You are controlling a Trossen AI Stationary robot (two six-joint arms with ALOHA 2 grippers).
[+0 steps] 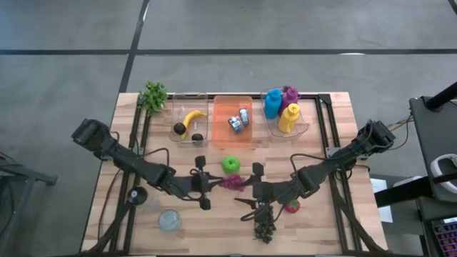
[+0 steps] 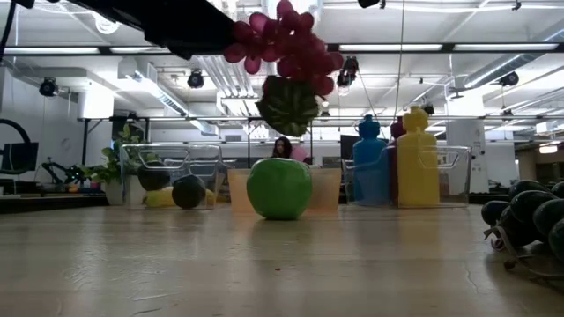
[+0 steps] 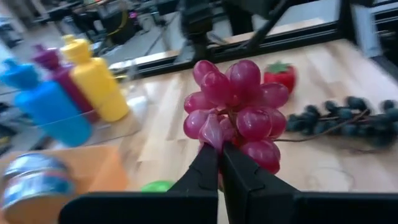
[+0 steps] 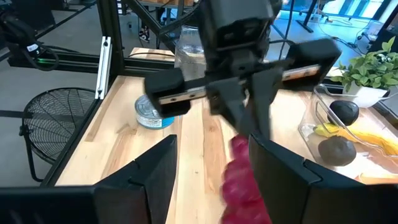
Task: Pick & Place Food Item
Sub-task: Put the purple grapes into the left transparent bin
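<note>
My left fingers [image 3: 219,163] pinch the grapes [image 3: 237,109]; right fingers [image 4: 211,168] parted, empty. I'd lift steadily, avoiding swing.

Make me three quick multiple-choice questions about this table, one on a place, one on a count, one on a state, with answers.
1. Where is the yellow banana?
A. clear bin beside the orange bin
B. bare table
C. right gripper

2. How many plastic bottles stand in the rightmost clear bin?
A. one
B. three
C. five

3. The red grape bunch is:
A. lying on the table
B. held aloft in the shut left gripper
C. in the orange bin

Answers: 1 A, high view shows it there; 2 B, blue, purple, yellow; 3 B, fingers pinch it above the wood.
</note>
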